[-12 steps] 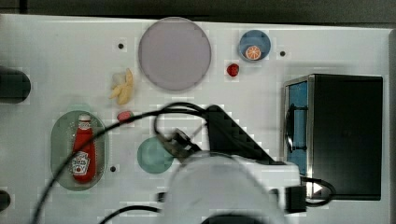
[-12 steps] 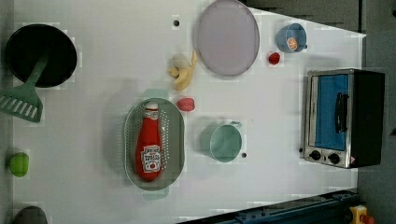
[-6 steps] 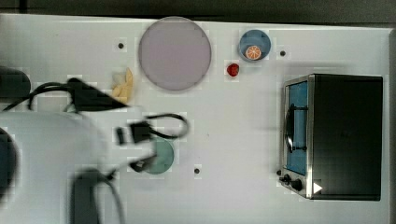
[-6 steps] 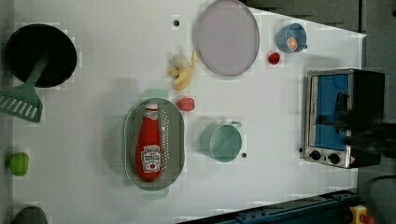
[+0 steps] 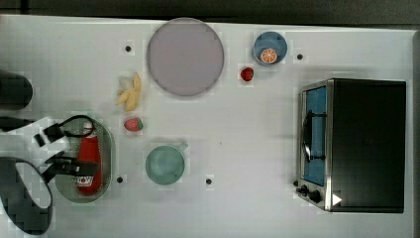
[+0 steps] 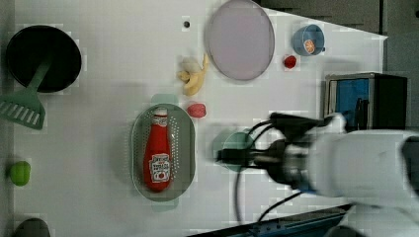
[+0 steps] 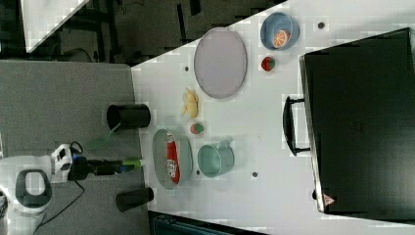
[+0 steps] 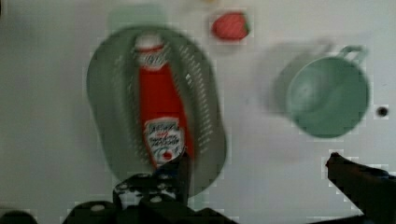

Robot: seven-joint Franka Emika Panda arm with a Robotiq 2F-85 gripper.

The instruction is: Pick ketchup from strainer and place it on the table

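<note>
Approach step: claw (image 8: 254,172) spread wide, empty, above strainer (image 8: 112,116); ketchup (image 8: 161,109) lies just ahead. Next: centre over bottle, descend, close.

A second ago the arm covers the lower middle of the top view, over the teal cup (image 5: 165,165). Now it sits at the top view's far left, and the gripper (image 5: 62,148) overlaps the left rim of the strainer (image 5: 106,148) and part of the ketchup (image 5: 88,161). The cup and the oven (image 5: 359,144) are uncovered again there. In the left view, where no arm shows a second ago, the white arm now reaches in from the left view's right, its gripper (image 6: 222,155) in front of the cup.
</note>
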